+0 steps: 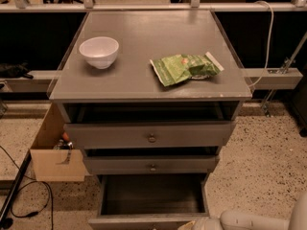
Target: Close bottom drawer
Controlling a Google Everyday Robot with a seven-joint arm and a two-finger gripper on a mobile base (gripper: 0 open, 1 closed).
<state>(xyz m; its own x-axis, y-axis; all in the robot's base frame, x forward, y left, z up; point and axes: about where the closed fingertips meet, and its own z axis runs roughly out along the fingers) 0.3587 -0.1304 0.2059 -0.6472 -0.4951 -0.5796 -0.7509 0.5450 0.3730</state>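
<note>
The bottom drawer [152, 194] of the grey cabinet is pulled far out, and its dark box interior looks empty. Its flat front panel [129, 222] runs along the bottom edge of the camera view. My gripper [191, 224] is at the very bottom of the view, at the right end of that front panel, mostly cut off by the frame edge. My white arm [254, 221] comes in from the lower right behind it.
Above are the middle drawer [151, 165] and the top drawer [150, 135], both slightly open. A white bowl [99, 51] and a green snack bag [184, 67] lie on the cabinet top. A cardboard box [52, 152] and cables are on the floor at left.
</note>
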